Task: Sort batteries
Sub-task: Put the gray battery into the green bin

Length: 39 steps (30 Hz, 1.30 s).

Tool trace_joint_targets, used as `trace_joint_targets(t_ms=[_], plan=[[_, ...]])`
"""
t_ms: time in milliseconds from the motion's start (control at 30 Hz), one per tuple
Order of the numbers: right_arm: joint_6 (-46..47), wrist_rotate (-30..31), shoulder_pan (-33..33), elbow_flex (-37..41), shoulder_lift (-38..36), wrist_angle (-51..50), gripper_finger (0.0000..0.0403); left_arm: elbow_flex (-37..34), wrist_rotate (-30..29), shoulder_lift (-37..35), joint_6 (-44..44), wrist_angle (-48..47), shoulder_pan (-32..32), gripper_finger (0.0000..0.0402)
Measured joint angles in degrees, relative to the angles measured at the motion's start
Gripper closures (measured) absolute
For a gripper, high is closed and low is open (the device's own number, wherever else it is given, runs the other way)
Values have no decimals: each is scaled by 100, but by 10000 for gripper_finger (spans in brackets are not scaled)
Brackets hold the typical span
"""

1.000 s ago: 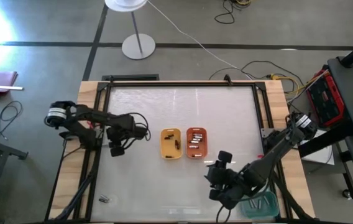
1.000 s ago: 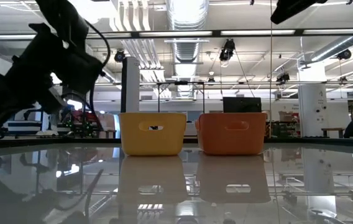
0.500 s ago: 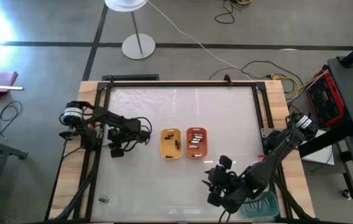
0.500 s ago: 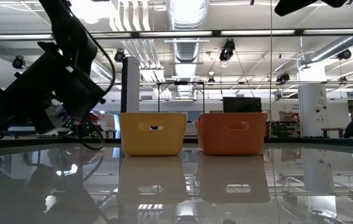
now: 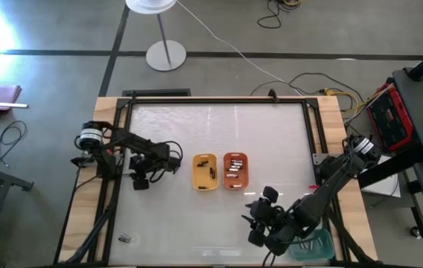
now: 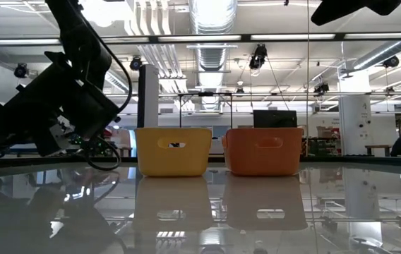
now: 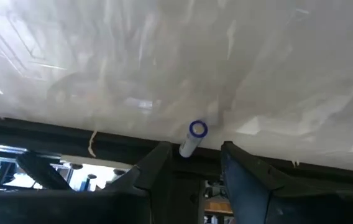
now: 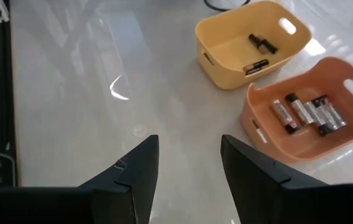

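Two trays [image 5: 205,172] [image 5: 235,170] holding batteries [image 8: 304,114] sit side by side mid-table [image 5: 219,126], between both arms.

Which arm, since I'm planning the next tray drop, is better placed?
Left: the left gripper holds a battery, near the table's left edge; the right gripper is open and empty.

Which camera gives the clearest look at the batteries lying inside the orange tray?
The right wrist view: it looks down into the orange tray, so the batteries show one by one, lying side by side. The high view shows them only as tiny specks. The low view sees just the tray's outer wall. The left wrist view does not show that tray.
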<state>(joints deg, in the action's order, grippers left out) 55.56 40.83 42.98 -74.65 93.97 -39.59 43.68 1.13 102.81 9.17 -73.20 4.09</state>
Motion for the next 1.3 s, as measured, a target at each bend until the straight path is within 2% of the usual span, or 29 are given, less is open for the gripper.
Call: trace_joint_targets(t_ms=[300, 567, 667, 833, 1067, 1200, 1300], plan=[[-3, 287, -15, 9, 0, 6, 253, -89, 5, 433, -143, 275, -2, 284], [-3, 284, -14, 11, 0, 9, 267, -98, 71, 897, -229, 322, -6, 289], [-3, 275, 28, 11, 0, 9, 273, -98, 112, 916, -229, 334, -4, 315], [-3, 276, 59, 11, 0, 9, 281, -105, 139, 921, -229, 355, -6, 387], [41, 263, 138, 35, 314, 147, 290, -113, 26, 872, -36, 354, -68, 390], [152, 108, 244, 32, 726, 256, 298, -90, -59, 686, 218, 247, -398, 394], [149, 80, 349, -61, 951, 231, 305, -81, 314, 375, 398, 166, -696, 395]])
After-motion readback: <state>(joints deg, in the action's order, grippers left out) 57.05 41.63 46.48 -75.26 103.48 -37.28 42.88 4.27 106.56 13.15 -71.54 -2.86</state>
